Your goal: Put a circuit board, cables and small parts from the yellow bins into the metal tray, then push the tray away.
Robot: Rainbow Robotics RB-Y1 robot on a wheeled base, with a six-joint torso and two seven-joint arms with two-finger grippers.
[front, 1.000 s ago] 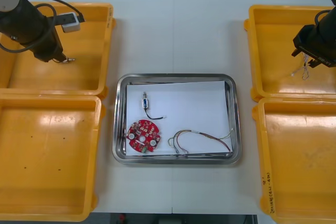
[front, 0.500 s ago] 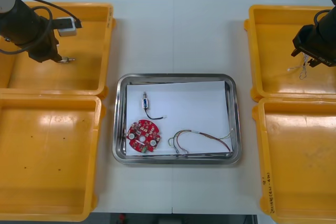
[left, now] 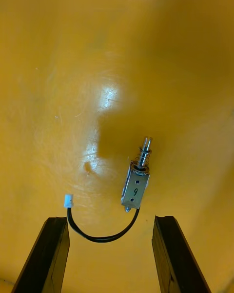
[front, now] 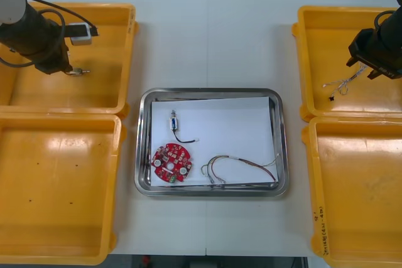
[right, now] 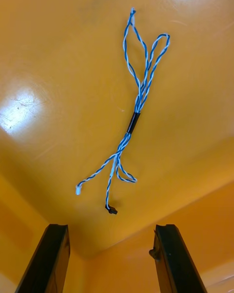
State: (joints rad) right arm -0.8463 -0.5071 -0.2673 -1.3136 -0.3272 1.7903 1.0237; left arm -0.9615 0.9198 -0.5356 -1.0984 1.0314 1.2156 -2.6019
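Note:
My left gripper (left: 109, 219) stands open above a small metal part (left: 136, 185) with a short black cable (left: 100, 236), which lies on the floor of the far left yellow bin (front: 107, 92). In the front view that part (front: 79, 71) lies just beside the left gripper (front: 59, 66). Over the far right yellow bin (front: 320, 36), my right gripper (right: 109, 229) is open above a twisted blue and white cable (right: 134, 122) lying flat on the bin floor. The metal tray (front: 143, 149) holds a red circuit board (front: 171, 163), a small metal part (front: 174, 123) and a red and yellow cable (front: 239, 164).
The two near yellow bins (front: 56, 186) (front: 358, 192) stand at the front left and front right. White paper (front: 232, 123) lines the tray. Bare table lies beyond the tray and along its front edge.
My left arm has drawn a little to the left over its bin. The blue and white cable now shows stretched out to the left of my right gripper instead of bunched under it.

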